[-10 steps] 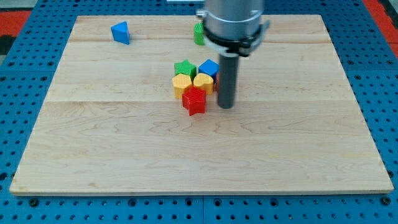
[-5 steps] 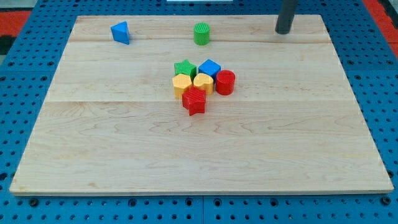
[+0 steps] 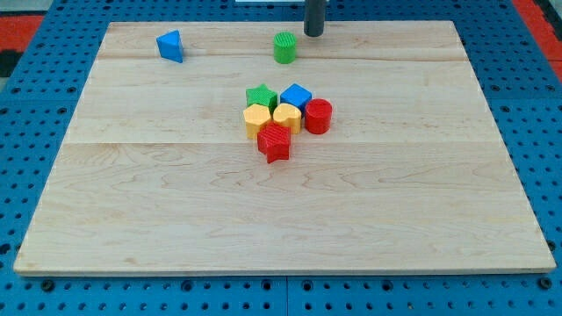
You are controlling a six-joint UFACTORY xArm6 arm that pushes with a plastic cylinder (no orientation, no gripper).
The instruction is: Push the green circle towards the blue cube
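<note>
The green circle (image 3: 284, 47) stands near the top edge of the wooden board (image 3: 176, 211), a little left of centre. The blue cube (image 3: 296, 96) sits below it in a tight cluster at the board's middle. My tip (image 3: 313, 33) is at the view's top, just to the right of and slightly above the green circle, with a small gap between them. The rod rises out of the frame.
The cluster also holds a green star (image 3: 261, 96), a yellow hexagon (image 3: 256, 119), a yellow heart (image 3: 286, 116), a red cylinder (image 3: 318, 116) and a red star (image 3: 274, 142). A blue triangle (image 3: 171, 46) lies at the top left.
My tip left the cluster's right side, went to the board's top right, then slid left to just right of the green circle. No block has moved.
</note>
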